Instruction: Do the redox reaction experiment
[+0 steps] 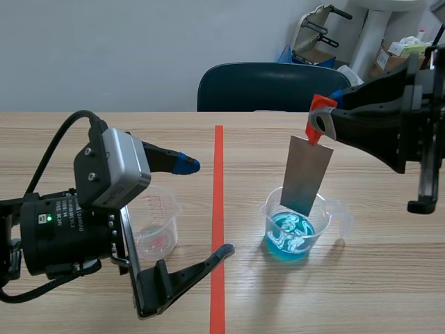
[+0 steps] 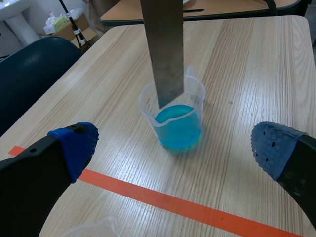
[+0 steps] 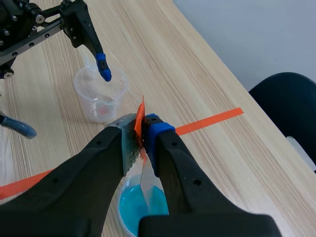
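Strip (image 1: 306,174): near upright, top end pinched by right fingers (image 3: 163,148), lower end inside cup (image 1: 297,233) of blue liquid directly beneath on desk (image 1: 389,278); left fingers (image 1: 182,164) spread, farther off.

Over blue cup (image 1: 295,235): blocked. Strip (image 1: 306,174) stands in it, right gripper (image 1: 321,120) clamped on strip top.
Left of blue cup: stretch of bare table (image 1: 389,278), then left gripper (image 1: 206,207), fingers spread, clear cup (image 1: 156,224) behind it.
Right, near and far sides of blue cup: bare wood, passable.
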You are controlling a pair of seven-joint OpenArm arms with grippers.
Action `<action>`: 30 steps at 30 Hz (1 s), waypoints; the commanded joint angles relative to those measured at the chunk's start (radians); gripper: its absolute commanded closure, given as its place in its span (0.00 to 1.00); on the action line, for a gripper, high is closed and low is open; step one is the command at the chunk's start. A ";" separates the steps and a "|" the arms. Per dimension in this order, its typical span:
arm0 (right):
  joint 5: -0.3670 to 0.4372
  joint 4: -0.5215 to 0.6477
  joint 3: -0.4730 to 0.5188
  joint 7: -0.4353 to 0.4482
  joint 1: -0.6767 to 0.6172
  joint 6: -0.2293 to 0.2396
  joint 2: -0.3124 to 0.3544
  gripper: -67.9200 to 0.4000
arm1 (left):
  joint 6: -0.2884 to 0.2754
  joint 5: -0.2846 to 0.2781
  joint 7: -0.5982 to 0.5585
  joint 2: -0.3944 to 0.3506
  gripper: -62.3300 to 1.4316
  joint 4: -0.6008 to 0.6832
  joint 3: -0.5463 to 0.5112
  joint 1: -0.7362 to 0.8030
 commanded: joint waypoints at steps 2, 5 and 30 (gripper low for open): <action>-0.003 -0.009 -0.009 0.038 0.014 -0.003 0.003 0.98 | 0.002 -0.005 -0.016 0.002 0.00 0.018 -0.003 -0.002; -0.027 -0.025 -0.009 0.044 0.014 -0.003 -0.020 0.98 | 0.002 -0.005 -0.016 0.002 0.00 0.018 -0.003 -0.002; -0.199 -0.201 -0.156 0.135 0.103 -0.003 -0.131 0.98 | 0.002 0.005 -0.016 0.003 0.00 0.018 -0.003 -0.002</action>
